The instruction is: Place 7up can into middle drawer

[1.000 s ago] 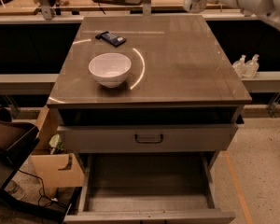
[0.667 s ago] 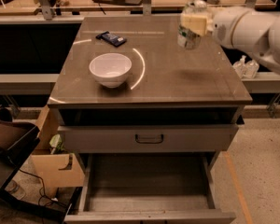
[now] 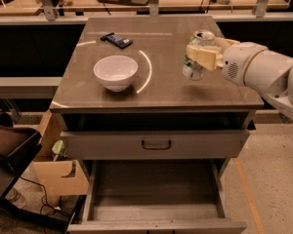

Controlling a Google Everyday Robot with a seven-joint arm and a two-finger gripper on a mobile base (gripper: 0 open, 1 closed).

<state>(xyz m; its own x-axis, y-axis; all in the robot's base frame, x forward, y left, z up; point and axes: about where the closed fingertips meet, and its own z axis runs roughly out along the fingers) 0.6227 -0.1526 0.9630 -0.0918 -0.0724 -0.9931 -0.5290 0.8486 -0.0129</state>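
The 7up can (image 3: 194,70), silver-white with green markings and a shiny top, is held upright in my gripper (image 3: 199,55) above the right part of the cabinet top. The cream-coloured fingers (image 3: 204,56) are shut around the can's middle, and the white arm reaches in from the right. The middle drawer (image 3: 156,189) is pulled open below the closed drawer front. It is a wide shallow grey tray with nothing in it, lying lower than the can and nearer the camera.
A white bowl (image 3: 115,72) stands on the grey cabinet top (image 3: 161,89), left of the can. A dark snack bar (image 3: 116,40) lies at the back left. The closed drawer front (image 3: 156,144) has a dark handle. A cardboard box (image 3: 58,172) and cables sit on the floor at left.
The arm has come in from the upper right with the can. It has moved down and toward the front, and now holds the can above the right part of the top.
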